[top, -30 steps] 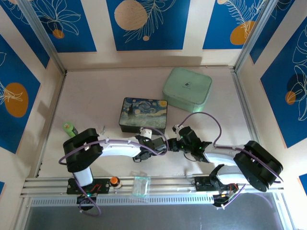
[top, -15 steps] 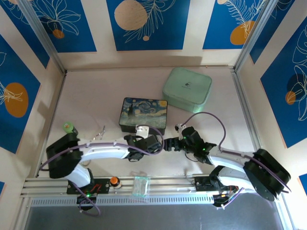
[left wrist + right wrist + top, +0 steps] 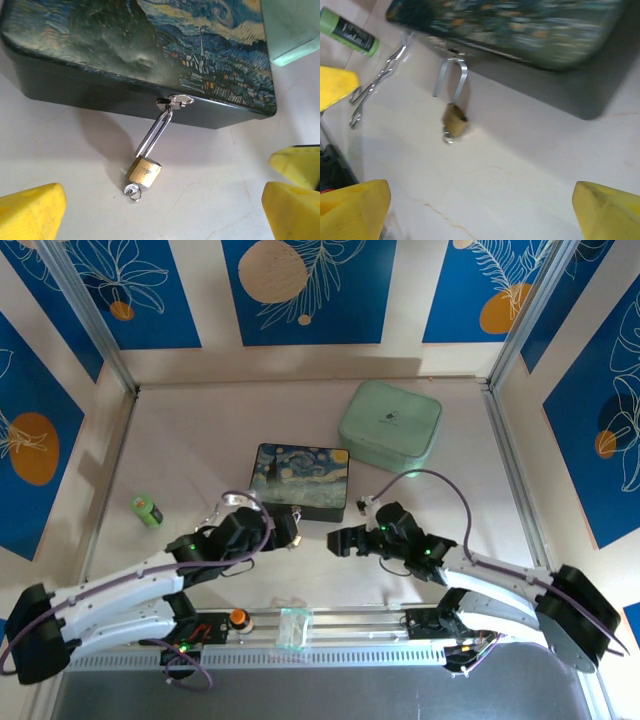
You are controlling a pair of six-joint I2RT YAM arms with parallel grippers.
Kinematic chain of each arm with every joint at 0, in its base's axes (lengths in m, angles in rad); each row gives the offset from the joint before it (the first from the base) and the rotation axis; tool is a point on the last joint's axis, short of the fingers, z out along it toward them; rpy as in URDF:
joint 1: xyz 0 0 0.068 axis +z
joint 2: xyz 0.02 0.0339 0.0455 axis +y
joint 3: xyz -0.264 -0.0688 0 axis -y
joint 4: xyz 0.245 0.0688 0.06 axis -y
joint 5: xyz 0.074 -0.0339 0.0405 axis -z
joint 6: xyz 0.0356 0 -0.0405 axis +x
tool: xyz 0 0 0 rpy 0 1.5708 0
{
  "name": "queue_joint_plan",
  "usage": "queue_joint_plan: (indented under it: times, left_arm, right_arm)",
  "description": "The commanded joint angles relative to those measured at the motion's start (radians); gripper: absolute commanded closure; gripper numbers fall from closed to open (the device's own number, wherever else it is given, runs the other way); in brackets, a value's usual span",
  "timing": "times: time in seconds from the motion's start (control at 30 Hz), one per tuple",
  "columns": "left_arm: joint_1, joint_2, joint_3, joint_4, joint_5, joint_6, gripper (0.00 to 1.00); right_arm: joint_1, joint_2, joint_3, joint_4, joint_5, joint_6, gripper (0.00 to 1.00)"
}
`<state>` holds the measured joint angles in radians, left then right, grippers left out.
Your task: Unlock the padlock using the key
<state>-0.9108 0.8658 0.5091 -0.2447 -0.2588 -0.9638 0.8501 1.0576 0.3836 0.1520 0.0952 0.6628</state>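
The brass padlock [image 3: 143, 172] lies on the white table in front of the painted box [image 3: 150, 45]. Its silver shackle [image 3: 155, 131] hangs from the box's clasp [image 3: 177, 101]. The small key [image 3: 132, 190] sticks out of the padlock's bottom with its ring. In the right wrist view the padlock [image 3: 455, 121] has one shackle leg [image 3: 437, 85] free of the body. My left gripper [image 3: 165, 215] is open, a little back from the padlock, holding nothing. My right gripper [image 3: 480, 210] is open too, further back. From above, the left gripper [image 3: 290, 533] and right gripper [image 3: 340, 540] flank the box's front.
A mint green case [image 3: 390, 425] stands behind the painted box [image 3: 300, 480]. A green tube [image 3: 147, 509] lies at the left, with a metal clip [image 3: 377, 82] near it. An orange knob [image 3: 238, 617] and a clear plastic piece [image 3: 295, 627] sit on the front rail.
Both grippers have opened and drawn back from the padlock, which now lies on the table. The left arm has risen and stretched out to the left.
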Motion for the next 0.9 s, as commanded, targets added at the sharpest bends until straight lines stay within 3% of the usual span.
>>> queue_joint_plan:
  times: [0.0,0.2,0.33,0.87]
  left_arm:
    - [0.084,-0.083,-0.076,0.074,0.17,-0.021,0.01]
    - [0.171,-0.137,-0.103,0.002,0.213,-0.021,0.01]
    - [0.176,-0.14,-0.121,0.016,0.214,-0.026,0.01]
    - [0.179,-0.135,-0.146,0.016,0.195,-0.02,0.01]
  right_arm:
    - [0.06,0.11,0.1,0.007,0.037,0.004,0.1]
    - [0.107,0.389,0.263,0.034,0.06,0.045,0.31]
    - [0.109,0.522,0.33,0.054,0.061,0.063,0.37]
    - [0.155,0.717,0.441,0.017,0.117,0.037,0.54]
